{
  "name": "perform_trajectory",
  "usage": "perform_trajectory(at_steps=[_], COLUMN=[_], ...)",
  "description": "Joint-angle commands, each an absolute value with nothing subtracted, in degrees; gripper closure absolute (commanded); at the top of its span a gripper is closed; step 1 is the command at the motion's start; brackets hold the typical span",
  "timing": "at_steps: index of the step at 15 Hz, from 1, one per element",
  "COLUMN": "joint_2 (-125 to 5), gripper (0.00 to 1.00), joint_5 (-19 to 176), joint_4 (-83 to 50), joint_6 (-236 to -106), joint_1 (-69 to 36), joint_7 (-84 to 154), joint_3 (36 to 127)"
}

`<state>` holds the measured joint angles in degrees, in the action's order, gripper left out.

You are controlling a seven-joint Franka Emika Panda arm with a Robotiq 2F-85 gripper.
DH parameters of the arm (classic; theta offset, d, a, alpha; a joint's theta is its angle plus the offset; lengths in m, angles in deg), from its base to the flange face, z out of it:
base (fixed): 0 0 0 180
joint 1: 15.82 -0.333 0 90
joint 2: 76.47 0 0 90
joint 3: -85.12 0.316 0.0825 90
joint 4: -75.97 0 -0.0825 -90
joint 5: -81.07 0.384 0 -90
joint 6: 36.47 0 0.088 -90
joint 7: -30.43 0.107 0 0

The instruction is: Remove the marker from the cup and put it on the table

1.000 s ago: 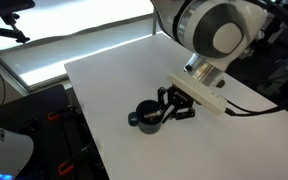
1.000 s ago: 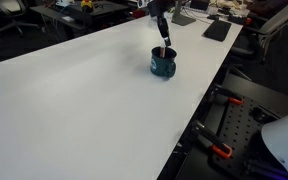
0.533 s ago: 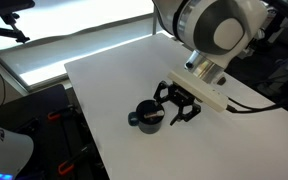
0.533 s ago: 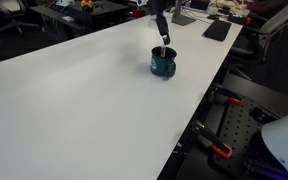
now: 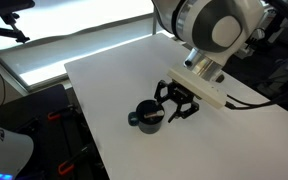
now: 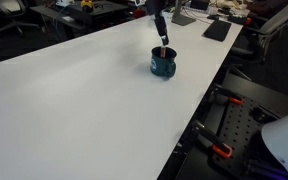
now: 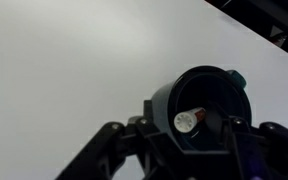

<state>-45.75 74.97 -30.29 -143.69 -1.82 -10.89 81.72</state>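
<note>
Standing inside the cup [image 7: 222, 92], the marker [image 7: 188, 122] shows its pale round end to the wrist view, close to the cup's near wall; whether it leans on the rim I cannot tell. It looks light, thin and stiff, with a smooth barrel that could slip or roll. I judge the best hold is across the upper end that rises toward the rim, pinched squarely and lifted straight up so the cup is not dragged along. The cup itself seems small and light enough to tip or slide on the white tabletop [image 5: 114, 80] if a finger catches its wall. The hand [image 5: 174, 106] hangs right beside and over the cup in an exterior view, jaws partly spread. In the wrist view its dark fingers sit either side of the marker's end. It appears to grip nothing; whether a pad touches the marker is too hard to make out.
</note>
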Motion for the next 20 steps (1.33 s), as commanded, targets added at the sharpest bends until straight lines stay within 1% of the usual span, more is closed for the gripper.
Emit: perform_trajectory(at_steps=[1,3,4,6,7,8,9,10,13,15,18,19,20], joint_2=[-46.15,-46.03,-46.01,-45.94,-45.94,-45.93,-45.95,-45.93,-45.9,-45.87,-45.71,-45.6,-45.48], gripper=[0.45,0.45,0.49,0.65,0.66,0.65,0.69,0.66,0.64,0.68,0.58,0.47,0.49], joint_5=[74.3,74.26,74.25,74.23,74.23,74.24,74.25,74.26,74.29,74.33,74.37,74.4,74.43], joint_4=[-30.09,-29.92,-29.88,-29.8,-29.81,-29.82,-29.85,-29.84,-29.88,-29.92,-29.92,-29.85,-29.8], joint_6=[-143.55,-143.44,-143.37,-143.25,-143.27,-143.27,-143.26,-143.25,-143.29,-143.33,-143.53,-143.49,-143.5], joint_1=[-2.18,-2.34,-2.41,-2.5,-2.54,-2.58,-2.6,-2.62,-2.63,-2.61,-2.56,-2.56,-2.55], joint_7=[-11.24,-11.29,-11.31,-11.27,-11.27,-11.28,-11.28,-11.24,-11.24,-11.29,-11.53,-11.58,-11.68], joint_3=[82.09,82.12,82.14,82.12,82.12,82.13,82.13,82.12,82.11,82.14,82.21,82.23,82.26])
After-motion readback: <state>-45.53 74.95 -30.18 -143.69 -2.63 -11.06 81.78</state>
